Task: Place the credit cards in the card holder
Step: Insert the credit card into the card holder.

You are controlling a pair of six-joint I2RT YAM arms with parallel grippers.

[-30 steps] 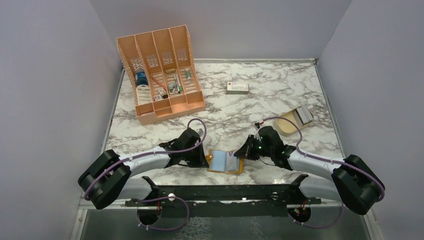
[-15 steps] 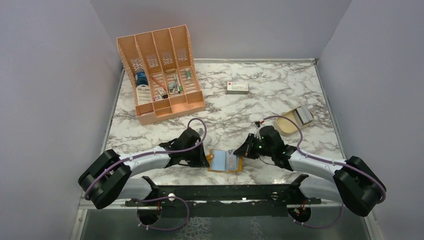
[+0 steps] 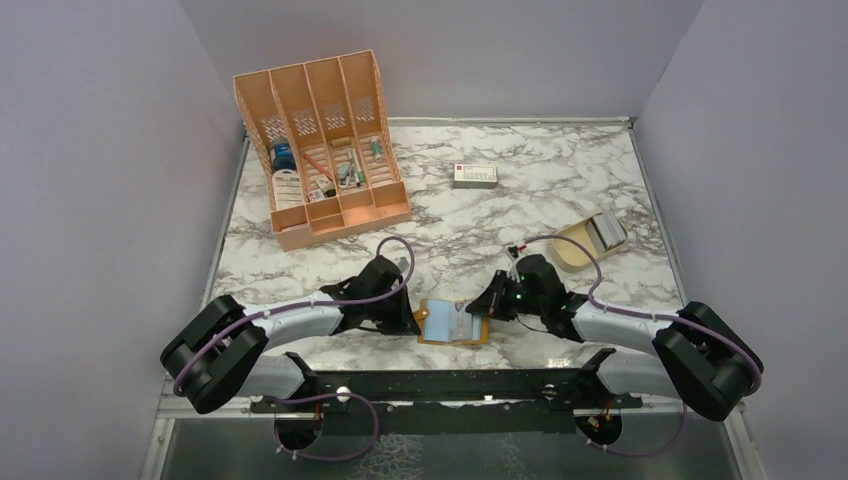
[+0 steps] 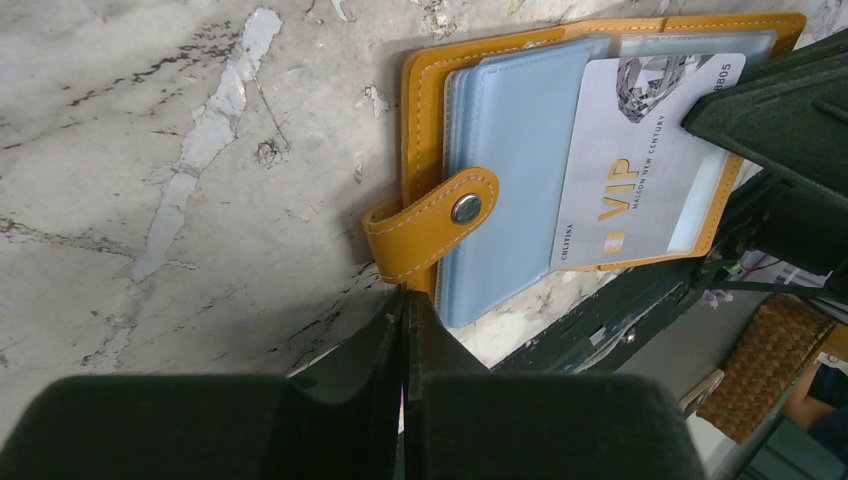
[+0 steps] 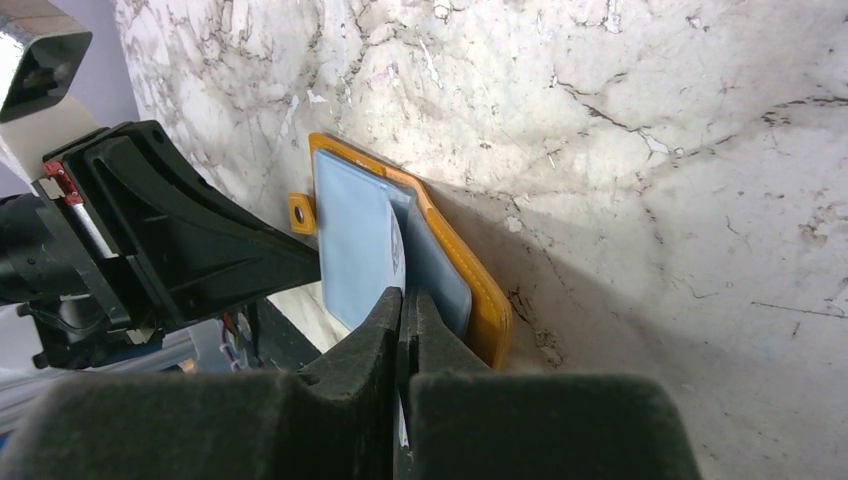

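Note:
The card holder (image 3: 440, 335) lies open near the front edge, mustard-orange with grey-blue pockets (image 4: 510, 130) and a stud tab (image 4: 440, 220). My left gripper (image 3: 412, 318) is shut on its left cover edge (image 4: 408, 300). My right gripper (image 3: 484, 308) is shut on a silver credit card (image 4: 640, 170) marked VIP. The card lies partly under a clear pocket on the holder's right half. In the right wrist view the card (image 5: 397, 250) shows edge-on above the closed fingertips (image 5: 404, 297). More credit cards (image 3: 606, 232) rest in a tan dish.
The tan oval dish (image 3: 572, 255) sits behind the right arm. A white box with a red mark (image 3: 474, 175) lies at mid-back. A large orange desk organiser (image 3: 322, 150) stands at back left. The table's front edge and black rail (image 3: 450, 385) run just below the holder.
My right gripper has hardly moved with the card, which still lies over the holder. The left gripper has stayed on the cover edge.

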